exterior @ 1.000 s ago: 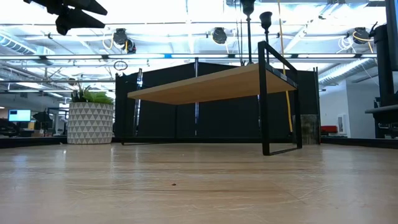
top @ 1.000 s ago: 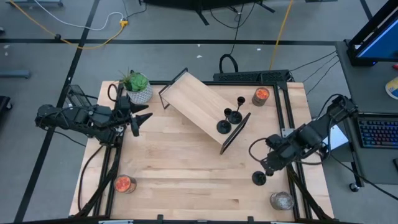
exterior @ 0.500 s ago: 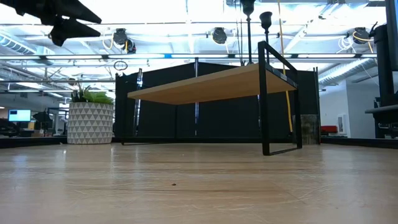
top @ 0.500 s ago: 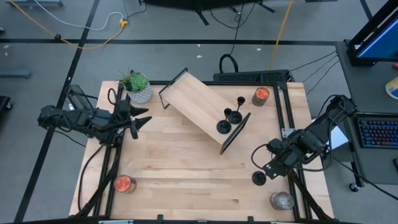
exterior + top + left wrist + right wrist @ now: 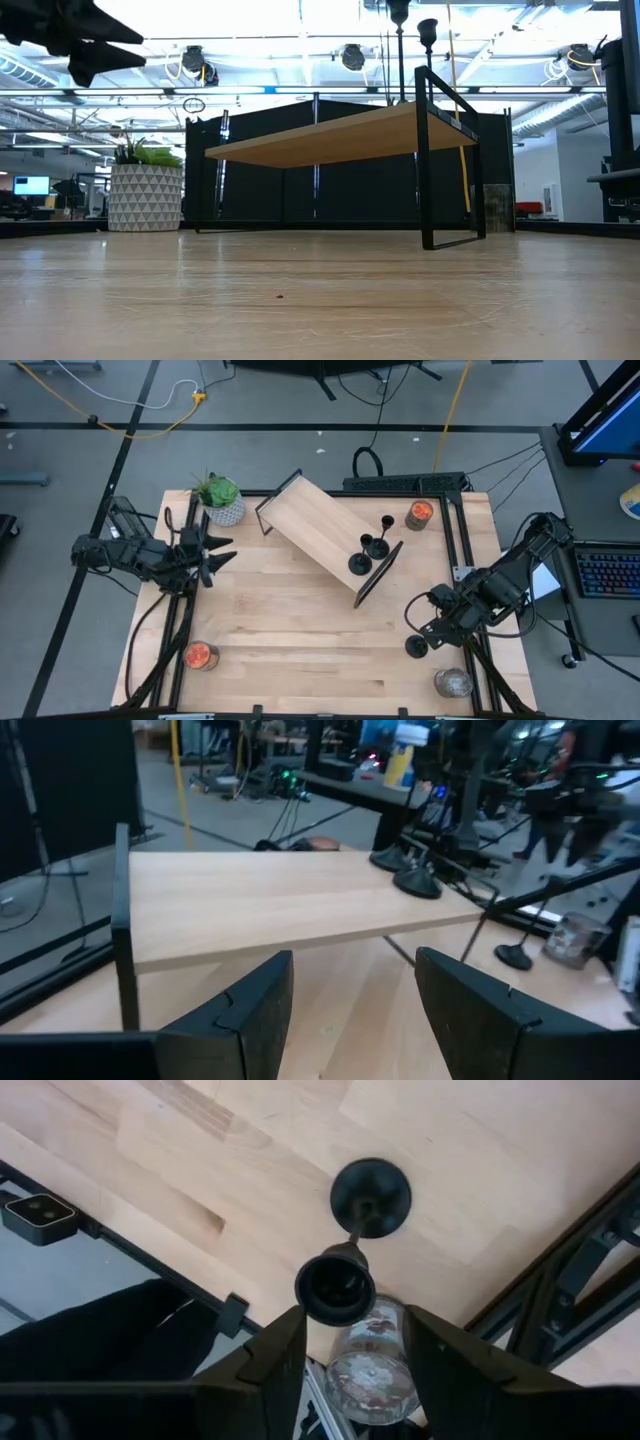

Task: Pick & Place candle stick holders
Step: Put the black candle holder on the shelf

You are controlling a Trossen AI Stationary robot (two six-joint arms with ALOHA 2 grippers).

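Two black candle stick holders stand on their round bases at the right end of a tilted wooden shelf; they also show in the left wrist view. A third holder stands upright on its base on the table near the right edge. My right gripper is open just above it. In the right wrist view its fingers stand on either side of the holder's cup top without visibly touching it; the base is on the wood. My left gripper is open and empty above the table's left side, high in the low view.
A potted plant stands at the far left. Orange candle jars stand at the far right and the near left. A glass jar stands close to the third holder, at the near right corner. Black frame rails run along both table sides.
My left gripper has drawn back toward the table's left edge, still open. My right gripper has moved a little toward the near edge, closer over the third holder, which has not moved.
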